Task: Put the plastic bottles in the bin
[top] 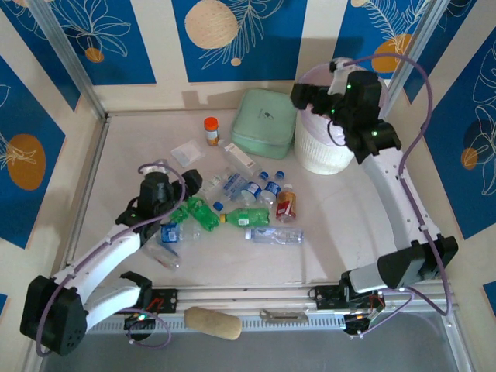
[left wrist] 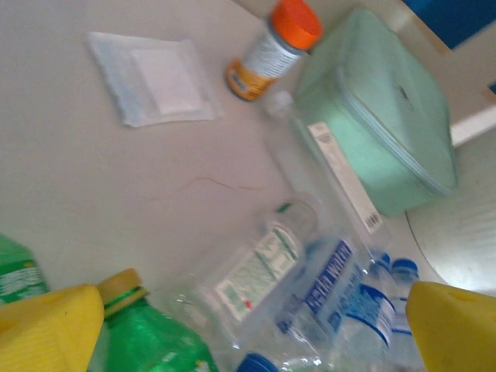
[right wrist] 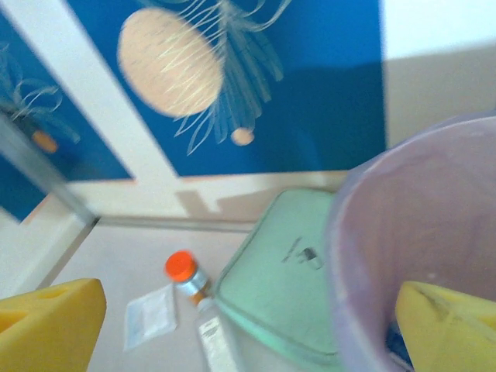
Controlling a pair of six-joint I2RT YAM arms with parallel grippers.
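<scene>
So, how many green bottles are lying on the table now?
3. A bright green bottle lies near the middle of the table, a second green bottle just left of it, a paler green bottle with a yellow cap just right. More may be hidden.

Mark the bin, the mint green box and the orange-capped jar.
bin (top: 322,155), top external view, on its white ribbed wall.
mint green box (top: 263,122), top external view, middle of its lid.
orange-capped jar (top: 211,122), top external view, on its cap.

Bin (top: 332,155) just right of mint box (top: 263,122); right claw (top: 316,91) over bin. Bottles (top: 248,218) heaped on tabletop (top: 333,229), near side of box; left claw (top: 188,197) beside heap.
</scene>
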